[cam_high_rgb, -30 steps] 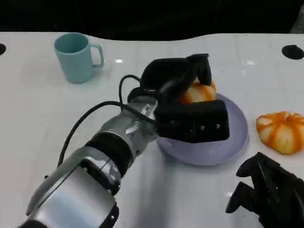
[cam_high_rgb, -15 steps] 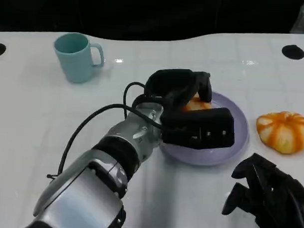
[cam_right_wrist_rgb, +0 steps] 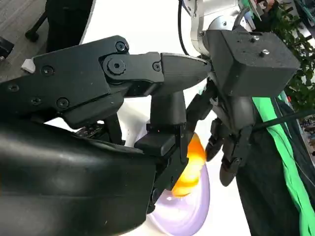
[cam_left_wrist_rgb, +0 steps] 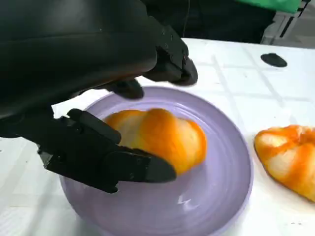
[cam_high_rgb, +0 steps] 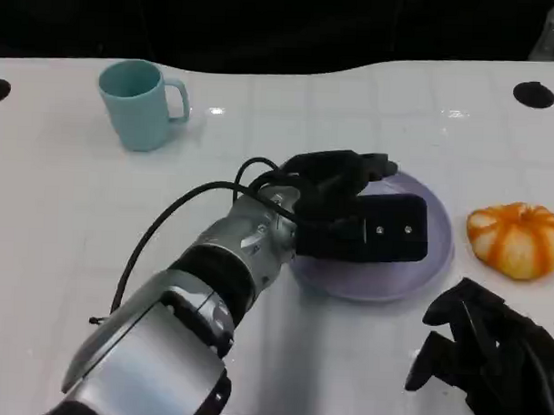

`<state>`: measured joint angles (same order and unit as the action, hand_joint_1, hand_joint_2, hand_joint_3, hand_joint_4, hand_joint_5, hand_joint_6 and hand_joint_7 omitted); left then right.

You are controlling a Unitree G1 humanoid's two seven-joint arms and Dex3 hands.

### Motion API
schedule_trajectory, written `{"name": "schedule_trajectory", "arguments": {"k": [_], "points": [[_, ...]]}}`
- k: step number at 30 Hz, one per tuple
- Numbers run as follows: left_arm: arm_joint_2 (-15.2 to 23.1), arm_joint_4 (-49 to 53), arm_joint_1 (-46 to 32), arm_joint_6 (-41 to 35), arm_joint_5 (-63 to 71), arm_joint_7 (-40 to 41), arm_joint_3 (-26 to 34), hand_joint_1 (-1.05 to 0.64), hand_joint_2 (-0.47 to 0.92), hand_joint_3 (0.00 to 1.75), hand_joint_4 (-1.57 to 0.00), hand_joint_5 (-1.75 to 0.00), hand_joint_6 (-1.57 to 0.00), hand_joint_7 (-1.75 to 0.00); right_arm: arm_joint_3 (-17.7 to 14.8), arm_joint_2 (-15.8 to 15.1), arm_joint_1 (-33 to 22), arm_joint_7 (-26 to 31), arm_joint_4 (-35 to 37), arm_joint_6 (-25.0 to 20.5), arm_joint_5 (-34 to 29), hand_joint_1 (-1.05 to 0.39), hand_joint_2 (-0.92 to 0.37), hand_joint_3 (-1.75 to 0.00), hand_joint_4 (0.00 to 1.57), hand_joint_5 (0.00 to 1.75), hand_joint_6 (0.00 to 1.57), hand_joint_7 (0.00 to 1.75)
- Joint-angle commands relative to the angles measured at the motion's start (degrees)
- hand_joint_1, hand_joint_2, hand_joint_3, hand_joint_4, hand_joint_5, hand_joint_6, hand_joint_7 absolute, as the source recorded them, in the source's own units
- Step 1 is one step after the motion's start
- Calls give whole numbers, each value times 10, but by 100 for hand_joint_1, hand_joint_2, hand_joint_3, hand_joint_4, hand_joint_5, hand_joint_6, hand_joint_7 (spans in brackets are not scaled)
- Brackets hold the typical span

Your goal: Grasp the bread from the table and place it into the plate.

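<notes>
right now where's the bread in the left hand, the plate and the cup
bread (cam_left_wrist_rgb: 157, 137), left wrist view, on its orange crust between the fingers
purple plate (cam_left_wrist_rgb: 231, 167), left wrist view, on its bare inner wall
teal cup (cam_high_rgb: 135, 107), head view, on its side wall

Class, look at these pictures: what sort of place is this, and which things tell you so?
Probably a robot test bench in an office or lab: a bare white table with round cable holes, one cup, one plate and bread.
</notes>
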<state>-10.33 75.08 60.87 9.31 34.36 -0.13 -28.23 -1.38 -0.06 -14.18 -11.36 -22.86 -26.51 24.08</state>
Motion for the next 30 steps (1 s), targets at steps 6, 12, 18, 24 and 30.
{"name": "schedule_trajectory", "arguments": {"k": [6, 12, 18, 24, 30], "points": [[13, 3, 29, -22, 6, -79, -12, -92, 92, 51, 0, 0, 0, 0, -6, -3, 1, -2, 3, 5, 7, -42, -92, -37, 65, 175, 52, 158], [26, -7, 28, -6, -23, -96, 18, -92, 92, 50, 0, 0, 0, 0, -10, -5, 3, 2, 0, -4, 11, -42, -92, -37, 65, 175, 52, 158], [38, -23, 1, 36, -72, -74, 68, -83, 92, 45, -7, -4, -9, -4, -15, -7, 6, 6, -1, -11, 11, -42, -92, -38, 64, 175, 52, 159], [46, -38, -31, 71, -155, -90, 144, -67, 92, 42, -41, -24, -35, -14, -19, -10, 9, 1, 3, -10, 11, -41, -92, -39, 66, 175, 53, 159], [43, -80, -84, 115, -269, -121, 240, -50, 92, 38, -77, -81, -83, -24, -23, -10, 15, 0, 8, -14, 13, -43, -92, -38, 66, 175, 53, 159]]}}
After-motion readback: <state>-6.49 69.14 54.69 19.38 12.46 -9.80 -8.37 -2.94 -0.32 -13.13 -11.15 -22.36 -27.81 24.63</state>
